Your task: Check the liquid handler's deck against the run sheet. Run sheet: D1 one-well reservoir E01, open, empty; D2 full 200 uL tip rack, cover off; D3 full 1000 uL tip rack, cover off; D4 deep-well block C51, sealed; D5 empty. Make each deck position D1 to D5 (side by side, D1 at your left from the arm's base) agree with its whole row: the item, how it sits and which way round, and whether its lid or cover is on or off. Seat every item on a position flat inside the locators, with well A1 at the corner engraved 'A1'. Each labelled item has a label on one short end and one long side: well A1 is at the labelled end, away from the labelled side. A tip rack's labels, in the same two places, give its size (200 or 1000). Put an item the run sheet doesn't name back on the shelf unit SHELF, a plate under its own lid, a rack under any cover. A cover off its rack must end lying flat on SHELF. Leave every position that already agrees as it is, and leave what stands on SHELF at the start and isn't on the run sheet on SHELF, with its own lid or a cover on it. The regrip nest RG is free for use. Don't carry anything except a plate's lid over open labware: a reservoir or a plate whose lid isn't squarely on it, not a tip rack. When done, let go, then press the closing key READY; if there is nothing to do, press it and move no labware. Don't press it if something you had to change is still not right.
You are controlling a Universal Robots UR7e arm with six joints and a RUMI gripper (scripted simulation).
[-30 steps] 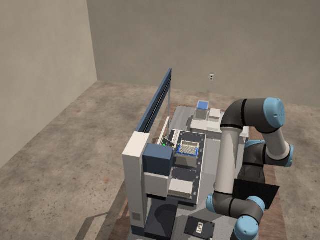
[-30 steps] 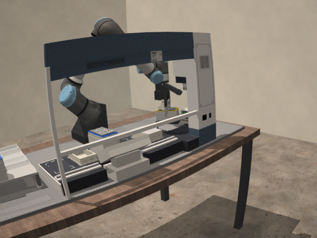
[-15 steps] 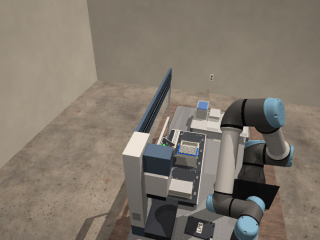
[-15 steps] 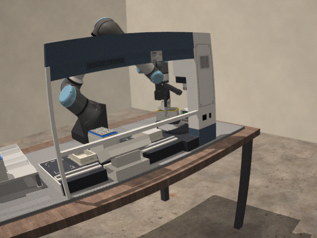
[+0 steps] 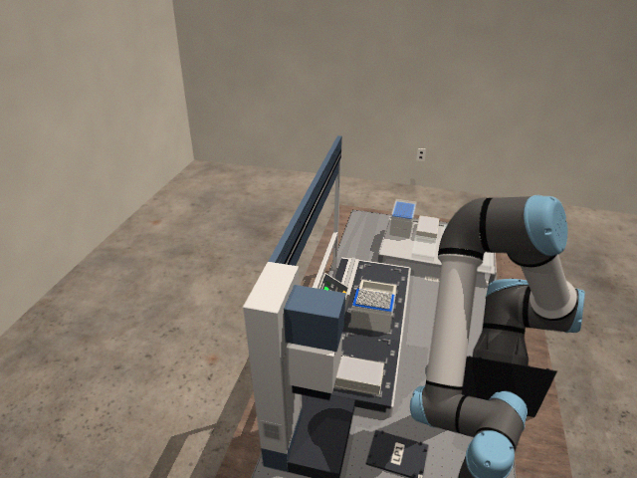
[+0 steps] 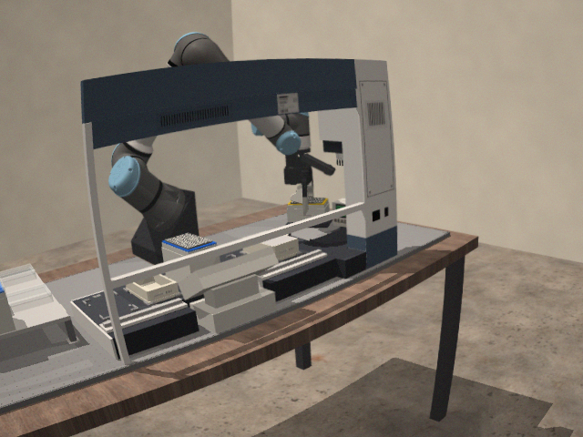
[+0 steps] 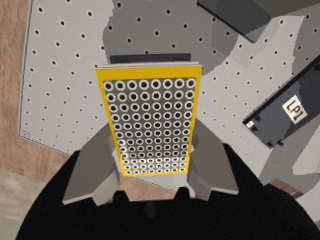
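Note:
My gripper [image 7: 153, 119] is shut on a yellow-framed tip rack [image 7: 150, 120] full of tips, with no cover on it. In the exterior view the rack [image 6: 308, 204] hangs low over the grey perforated plate, beside the liquid handler's tower. On the deck stand a blue-framed tip rack [image 5: 374, 298] with its cover off, an open white reservoir [image 5: 379, 284] next to it, and a white closed block [image 5: 359, 375] further along. The blue-framed rack [image 6: 188, 241], the reservoir [image 6: 153, 288] and the block [image 6: 282, 244] also show in the exterior view. My arm hides the gripper in the top view.
The shelf unit [image 5: 413, 231] at the far end holds a blue-topped item [image 5: 403, 209] and a white one. A dark plate marked LP1 [image 7: 295, 110] lies near the held rack. The handler's tower [image 6: 372, 155] and front rail [image 6: 235, 242] stand close by.

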